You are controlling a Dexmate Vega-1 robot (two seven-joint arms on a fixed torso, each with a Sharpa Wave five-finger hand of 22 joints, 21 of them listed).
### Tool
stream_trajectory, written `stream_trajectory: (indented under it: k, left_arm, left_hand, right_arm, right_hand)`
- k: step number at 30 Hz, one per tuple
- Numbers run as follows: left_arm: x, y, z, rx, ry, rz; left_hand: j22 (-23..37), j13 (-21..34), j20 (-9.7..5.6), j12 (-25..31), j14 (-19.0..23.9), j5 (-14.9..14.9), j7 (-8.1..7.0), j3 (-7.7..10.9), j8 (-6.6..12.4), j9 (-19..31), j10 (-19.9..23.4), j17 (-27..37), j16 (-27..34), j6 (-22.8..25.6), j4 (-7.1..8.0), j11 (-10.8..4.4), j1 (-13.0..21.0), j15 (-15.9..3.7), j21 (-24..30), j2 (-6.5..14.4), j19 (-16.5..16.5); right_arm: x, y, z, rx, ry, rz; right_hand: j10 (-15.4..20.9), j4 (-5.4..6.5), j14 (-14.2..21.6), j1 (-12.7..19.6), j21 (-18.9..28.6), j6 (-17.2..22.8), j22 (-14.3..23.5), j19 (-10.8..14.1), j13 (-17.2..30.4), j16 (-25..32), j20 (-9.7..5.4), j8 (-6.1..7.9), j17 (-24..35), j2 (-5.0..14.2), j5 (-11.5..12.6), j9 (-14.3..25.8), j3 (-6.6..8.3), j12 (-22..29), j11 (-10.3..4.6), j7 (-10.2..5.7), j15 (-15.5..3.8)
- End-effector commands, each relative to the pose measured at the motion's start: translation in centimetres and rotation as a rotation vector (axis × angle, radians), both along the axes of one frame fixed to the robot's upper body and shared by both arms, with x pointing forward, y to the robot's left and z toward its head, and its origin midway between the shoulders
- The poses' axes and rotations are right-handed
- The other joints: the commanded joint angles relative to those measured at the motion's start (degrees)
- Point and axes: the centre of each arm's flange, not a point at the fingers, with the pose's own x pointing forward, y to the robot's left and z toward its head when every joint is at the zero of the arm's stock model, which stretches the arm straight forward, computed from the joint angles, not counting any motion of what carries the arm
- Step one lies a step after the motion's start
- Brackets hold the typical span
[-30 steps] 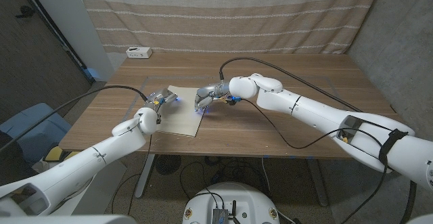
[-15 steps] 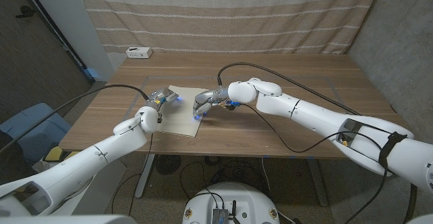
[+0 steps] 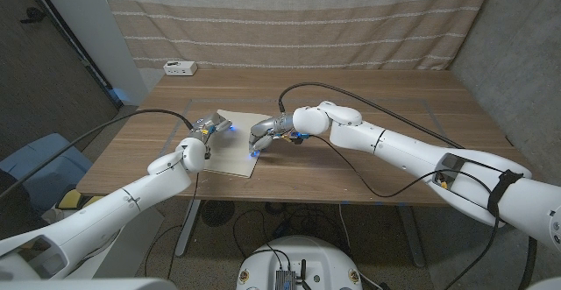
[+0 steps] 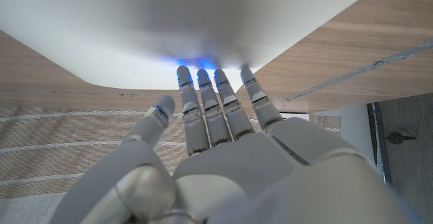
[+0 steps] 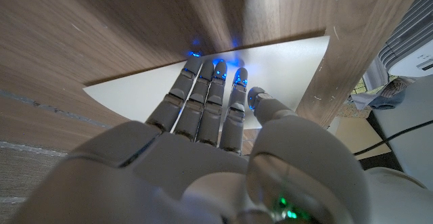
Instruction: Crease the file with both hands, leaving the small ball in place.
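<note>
A cream file (image 3: 230,152) lies flat on the wooden table (image 3: 386,97), left of its middle. My left hand (image 3: 207,126) sits at the file's far left edge. In the left wrist view its straight fingers (image 4: 215,95) touch the rim of the file (image 4: 203,21). At the file's right edge my right hand (image 3: 266,131) lies with its fingers pointing down at the sheet. In the right wrist view those fingers (image 5: 210,88) lie stretched out, tips on the file (image 5: 284,65) near its border with the wood. Neither hand grips anything.
A small white box (image 3: 180,67) stands at the table's far left corner. Black cables trail from both wrists across the table. A striped curtain hangs behind the table, and a blue seat (image 3: 35,163) stands to the left of it.
My right hand has slid a little nearer and leftward along the file's right edge. The left hand and the file have stayed put.
</note>
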Motion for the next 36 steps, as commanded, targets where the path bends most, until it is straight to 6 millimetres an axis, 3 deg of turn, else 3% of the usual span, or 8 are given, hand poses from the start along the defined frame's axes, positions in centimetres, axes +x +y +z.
stream_trajectory:
  k: [1, 6, 16, 25, 31, 36]
  left_arm:
    - [-0.2, -0.3, 0.7, -0.021, -0.032, -0.022]
    - [-0.7, -0.3, 1.5, -0.027, -0.09, -0.037]
    - [-2.2, -0.4, 3.2, -0.114, -0.243, -0.135]
    - [-2.8, -0.4, 3.6, -0.214, -0.275, -0.242]
    - [-2.6, 0.0, 3.3, -0.323, -0.29, -0.36]
    - [-2.7, 0.1, 3.3, -0.362, -0.294, -0.41]
  left_hand:
    - [0.1, 0.2, -0.15, -0.5, -1.4, 0.7, -0.15, 0.38, -0.43, 0.2, -1.0, 0.2, -0.3, -1.5, -0.14, 0.24, 0.1, -0.14, -0.1, 0.4, -0.4]
    - [0.1, 0.3, 0.81, -1.3, -4.8, 0.7, -1.2, -0.44, -1.19, 0.2, -3.8, 0.6, -0.5, -5.1, -0.43, 0.48, 0.6, 0.35, -0.7, 0.7, -2.2]
    - [0.2, 0.3, 1.6, -2.0, -8.8, 0.6, -5.49, -2.37, -1.75, 0.0, -10.7, 0.8, 0.0, -17.0, -0.73, -0.16, 1.2, 0.95, -1.4, 0.3, -3.9]
    - [0.2, 0.3, 1.47, -2.3, -11.0, -0.1, -6.54, -4.09, -1.45, -0.1, -14.7, 0.9, -0.2, -21.4, -0.19, -0.12, -0.1, 0.66, -1.5, -0.9, -4.2]
    - [0.2, 0.2, 1.6, -2.3, -12.4, -0.8, -7.96, -4.75, -1.65, -0.2, -17.8, 0.7, -0.1, -25.6, 0.08, -0.29, -0.9, 0.63, -1.8, -1.3, -4.8]
    - [0.2, 0.1, 1.89, -2.4, -14.1, -1.5, -8.58, -5.08, -1.39, -0.3, -20.3, 0.7, -0.4, -27.7, 0.35, -0.28, -1.4, 0.32, -2.0, -1.2, -5.2]
  right_arm:
    - [0.1, -0.8, 1.8, 0.086, -0.064, -0.002]
    - [-0.1, -1.3, 2.9, 0.143, -0.104, 0.02]
    - [0.6, -4.0, 4.8, 0.351, -0.116, 0.002]
    - [1.8, -7.8, 6.3, 0.572, -0.116, -0.045]
    - [2.9, -9.5, 6.2, 0.688, -0.088, -0.065]
    - [3.6, -10.6, 5.9, 0.779, -0.041, -0.065]
  right_hand:
    - [-0.1, -0.19, -0.2, 0.1, 0.2, 0.0, 0.2, -0.2, 0.3, -0.3, -0.09, -0.12, 0.1, -0.26, -0.1, 0.2, -0.17, 0.2, -0.06, 0.01, 0.05]
    - [-0.2, -0.32, -0.5, 0.1, 0.0, -0.2, 0.2, -0.4, 0.3, -0.5, -0.26, -0.2, 0.1, -0.3, 0.0, 0.2, -0.12, 0.1, -0.06, 0.0, -0.03]
    - [-3.9, -1.1, -3.6, 0.3, -0.7, -2.9, 0.2, -1.4, 0.3, -1.9, -0.63, -0.92, -0.1, -0.38, -0.1, 0.2, -0.16, -1.1, -1.07, -0.79, -0.21]
    - [-8.3, -1.65, -6.6, 0.2, -1.6, -6.8, 0.2, -2.7, 0.3, -2.9, -0.97, -1.33, 0.2, -0.47, -0.2, 0.3, -0.87, -1.9, -1.62, -1.62, -0.29]
    - [-10.0, -1.58, -7.1, -0.2, -1.9, -10.5, 0.2, -2.9, 0.3, -3.1, -0.88, -1.74, 0.2, -0.59, -0.3, 0.3, -1.38, -1.9, -1.79, -2.16, -0.15]
    - [-11.2, -1.37, -7.7, -0.7, -2.2, -11.3, 0.2, -3.2, 0.3, -3.2, -0.82, -1.46, 0.3, -0.73, -0.3, 0.3, -1.82, -2.0, -1.87, -2.37, -0.01]
